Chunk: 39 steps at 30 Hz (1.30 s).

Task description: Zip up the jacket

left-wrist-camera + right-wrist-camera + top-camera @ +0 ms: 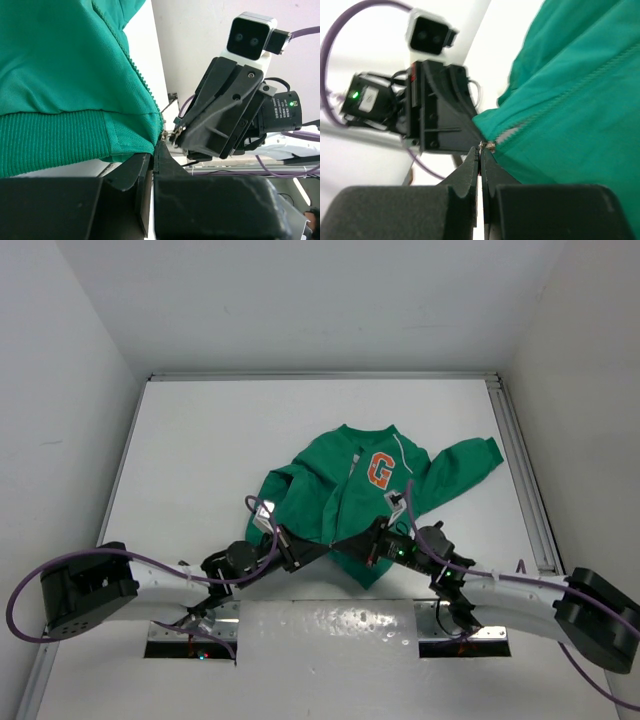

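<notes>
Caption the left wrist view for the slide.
Left pincer shut on the hem of the green jacket at the zipper base, right pincer closed opposite.

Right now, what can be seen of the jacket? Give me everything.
The jacket is small and made of bright-green fabric, with a ribbed hem, an orange G on the chest and white drawstrings. It lies front up and rumpled on the white table, one sleeve stretched out to the right. The zipper runs down the front. The left gripper and right gripper are both shut at the hem, by the zipper's lower end.
</notes>
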Each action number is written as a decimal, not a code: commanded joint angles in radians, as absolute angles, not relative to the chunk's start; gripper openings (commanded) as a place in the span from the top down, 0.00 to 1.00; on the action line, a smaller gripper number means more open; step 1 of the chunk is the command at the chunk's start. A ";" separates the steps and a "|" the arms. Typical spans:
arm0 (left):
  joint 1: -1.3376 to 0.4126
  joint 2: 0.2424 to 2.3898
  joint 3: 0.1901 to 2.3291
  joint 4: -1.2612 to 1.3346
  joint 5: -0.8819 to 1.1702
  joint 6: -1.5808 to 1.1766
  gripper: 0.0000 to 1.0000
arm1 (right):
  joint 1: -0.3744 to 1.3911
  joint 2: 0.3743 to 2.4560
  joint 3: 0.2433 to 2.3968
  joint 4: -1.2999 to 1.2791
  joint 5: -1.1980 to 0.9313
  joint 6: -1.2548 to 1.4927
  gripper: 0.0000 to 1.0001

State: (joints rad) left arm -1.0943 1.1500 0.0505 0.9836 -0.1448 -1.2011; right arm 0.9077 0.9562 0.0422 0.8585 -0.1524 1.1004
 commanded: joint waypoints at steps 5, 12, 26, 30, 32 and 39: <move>-1.111 1.094 0.012 0.928 -0.147 -1.120 1.00 | 0.916 0.845 0.212 0.536 0.122 1.043 1.00; -1.111 1.014 0.003 0.847 -0.123 -1.071 1.00 | 0.916 0.883 0.333 0.373 0.258 0.905 1.00; -1.111 0.865 0.014 0.706 -0.111 -1.008 1.00 | 0.916 1.002 0.607 0.008 0.452 0.473 1.00; -1.111 0.836 0.038 0.650 -0.080 -0.980 1.00 | 0.916 1.072 0.687 0.003 0.581 0.359 1.00; -1.111 0.793 0.016 0.649 -0.081 -0.994 1.00 | 0.916 1.132 0.725 0.003 0.688 0.283 1.00; -1.111 0.576 0.034 0.468 -0.103 -0.980 1.00 | 0.800 1.385 0.876 0.218 0.902 0.046 1.00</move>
State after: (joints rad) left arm -1.0943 0.6651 0.0521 0.5625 -0.1471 -1.0145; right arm 0.9108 1.3014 0.7692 0.0795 0.6544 0.2260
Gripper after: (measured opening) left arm 0.009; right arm 0.002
